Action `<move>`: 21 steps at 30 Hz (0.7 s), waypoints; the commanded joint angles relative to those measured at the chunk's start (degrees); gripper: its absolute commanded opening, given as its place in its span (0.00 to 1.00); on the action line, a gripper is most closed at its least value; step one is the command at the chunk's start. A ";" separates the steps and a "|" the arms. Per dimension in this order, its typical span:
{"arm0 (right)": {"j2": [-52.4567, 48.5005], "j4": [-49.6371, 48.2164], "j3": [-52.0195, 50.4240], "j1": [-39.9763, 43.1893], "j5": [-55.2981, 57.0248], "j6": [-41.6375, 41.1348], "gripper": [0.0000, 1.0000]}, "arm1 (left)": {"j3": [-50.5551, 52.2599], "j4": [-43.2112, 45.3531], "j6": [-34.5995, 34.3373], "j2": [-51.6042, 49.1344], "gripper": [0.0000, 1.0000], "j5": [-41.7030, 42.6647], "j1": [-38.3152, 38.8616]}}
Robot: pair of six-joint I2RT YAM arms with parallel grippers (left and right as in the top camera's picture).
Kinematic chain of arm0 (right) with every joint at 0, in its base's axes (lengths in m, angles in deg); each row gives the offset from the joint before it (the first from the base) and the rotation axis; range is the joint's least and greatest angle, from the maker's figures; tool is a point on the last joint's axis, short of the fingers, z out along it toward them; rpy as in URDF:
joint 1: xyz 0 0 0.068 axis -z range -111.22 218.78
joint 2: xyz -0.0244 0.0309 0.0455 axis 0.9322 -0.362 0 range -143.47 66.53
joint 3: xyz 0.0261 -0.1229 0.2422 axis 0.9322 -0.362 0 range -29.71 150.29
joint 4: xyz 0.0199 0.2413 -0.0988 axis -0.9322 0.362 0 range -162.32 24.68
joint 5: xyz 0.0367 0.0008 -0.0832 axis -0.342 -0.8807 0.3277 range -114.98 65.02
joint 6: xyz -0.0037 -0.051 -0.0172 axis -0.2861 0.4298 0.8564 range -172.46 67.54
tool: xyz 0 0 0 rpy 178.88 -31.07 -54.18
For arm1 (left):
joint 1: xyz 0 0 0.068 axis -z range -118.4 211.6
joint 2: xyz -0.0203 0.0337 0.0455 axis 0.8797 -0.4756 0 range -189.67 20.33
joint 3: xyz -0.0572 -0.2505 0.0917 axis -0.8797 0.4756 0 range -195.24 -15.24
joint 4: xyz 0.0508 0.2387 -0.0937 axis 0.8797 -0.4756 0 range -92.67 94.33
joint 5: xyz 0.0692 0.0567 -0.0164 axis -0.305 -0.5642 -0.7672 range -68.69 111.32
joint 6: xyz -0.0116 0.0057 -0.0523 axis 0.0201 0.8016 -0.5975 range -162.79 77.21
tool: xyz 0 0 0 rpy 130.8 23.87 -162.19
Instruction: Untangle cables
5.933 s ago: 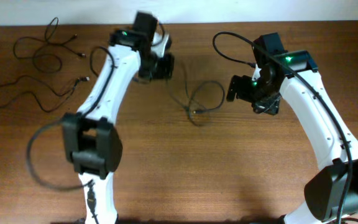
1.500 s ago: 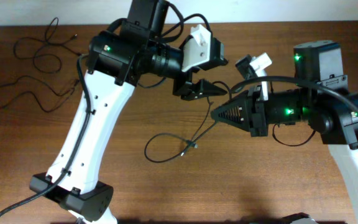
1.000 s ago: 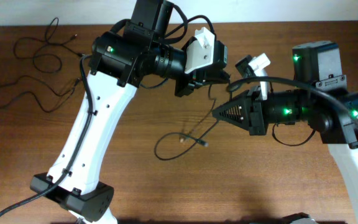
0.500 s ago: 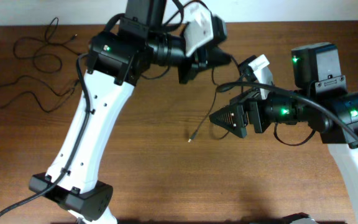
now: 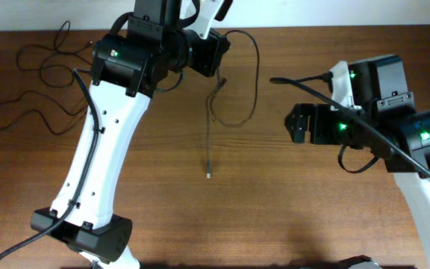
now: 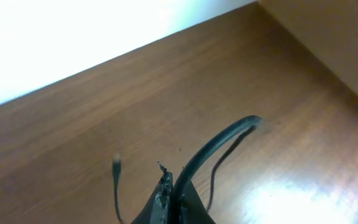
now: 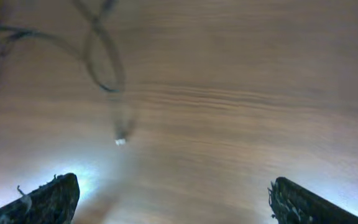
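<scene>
My left gripper (image 5: 216, 60) is shut on one thin black cable (image 5: 210, 127) and holds it high over the back middle of the table. The cable hangs down in a loop (image 5: 254, 75), and its plug end (image 5: 208, 174) dangles over the wood. In the left wrist view the shut fingers (image 6: 171, 194) pinch this cable (image 6: 219, 138), and a plug (image 6: 115, 163) shows below. My right gripper (image 5: 298, 123) is wide open and empty, to the right of the hanging cable. In the right wrist view its fingers (image 7: 173, 204) are far apart, with the cable loop (image 7: 101, 56) and plug (image 7: 120, 140) beyond them.
More thin black cables (image 5: 47, 67) lie spread at the back left of the table, with another long strand (image 5: 28, 112) below them. A thicker black arm cable (image 5: 304, 82) arcs from the right arm. The white wall runs along the back edge (image 5: 334, 15).
My right gripper has opened, let go and drawn back to the right. My left gripper has moved up and back with the cable, which now hangs from it alone.
</scene>
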 commanded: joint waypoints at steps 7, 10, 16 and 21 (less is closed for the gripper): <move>-4.31 0.87 0.55 -0.20 7.32 -6.03 0.99 | -0.33 0.15 -13.53 8.44 0.00 -8.39 0.02; -5.16 1.01 0.55 -0.20 7.34 -7.41 0.99 | -0.33 0.04 -17.75 9.01 0.00 -8.39 -0.13; -5.44 1.75 0.55 -0.20 7.37 -7.39 0.99 | -0.33 -5.95 -29.83 9.09 0.00 -8.41 -4.92; -5.46 1.62 0.55 -0.20 7.34 -7.41 0.99 | -0.33 -14.86 -39.10 9.07 0.00 -14.36 -10.75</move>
